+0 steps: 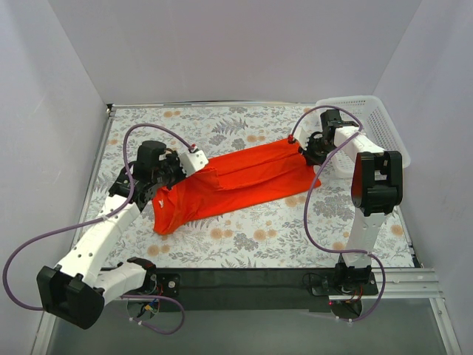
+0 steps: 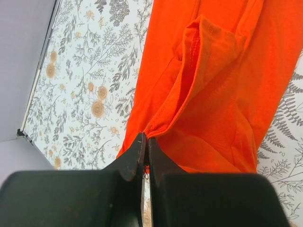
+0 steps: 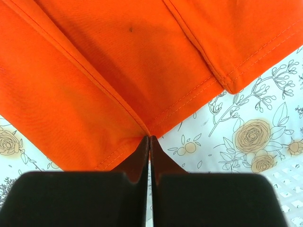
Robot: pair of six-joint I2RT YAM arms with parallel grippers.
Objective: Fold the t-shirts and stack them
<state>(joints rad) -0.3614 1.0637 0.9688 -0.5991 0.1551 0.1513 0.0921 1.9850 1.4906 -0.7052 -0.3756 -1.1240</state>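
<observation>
An orange-red t-shirt lies drawn out in a long band across the flowered table. Its long axis runs from the end just beside the white mesh basket to the end farthest from it, and you hold it at both. Your right jaws, pinched together, grip a fold partway along the stitched hem at the basket end. Your left jaws, likewise closed to a sliver, bite a gathered fold at the end away from the basket, where a sleeve opening bunches just past the tips. The cloth runs straight from each pair of jaws toward the other, so the coming fold looks to depend on both arms moving together across that axis. The right arm reaches in just beside the basket. A purple cable arcs over the left arm, apart from the cloth. Farthest from the basket, the shirt's tail slumps crumpled on the table, the part likeliest to drag.
</observation>
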